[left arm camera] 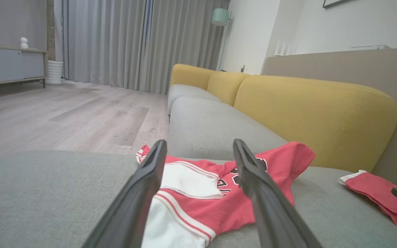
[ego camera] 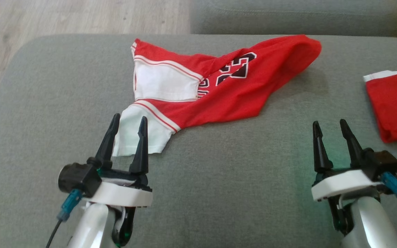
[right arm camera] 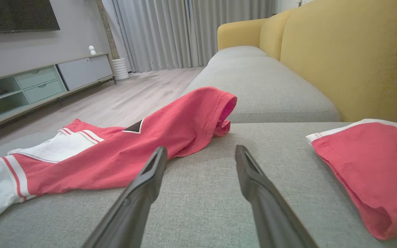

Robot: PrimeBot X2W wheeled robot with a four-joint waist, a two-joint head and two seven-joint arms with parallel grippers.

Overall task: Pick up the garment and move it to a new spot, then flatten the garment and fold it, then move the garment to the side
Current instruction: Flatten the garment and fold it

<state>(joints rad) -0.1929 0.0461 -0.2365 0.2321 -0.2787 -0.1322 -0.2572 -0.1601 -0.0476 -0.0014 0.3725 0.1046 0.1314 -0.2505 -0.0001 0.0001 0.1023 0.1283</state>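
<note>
Crumpled red garment point(ego camera: 233, 93) on grey sofa cushion point(ego camera: 219, 193), white corner right at the tips of the left jaws. Both pairs of jaws spread wide, empty; right jaws well apart from it.

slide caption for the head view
Left pincer and right pincer, both open, near a crumpled red jersey on a grey cushion.
</note>
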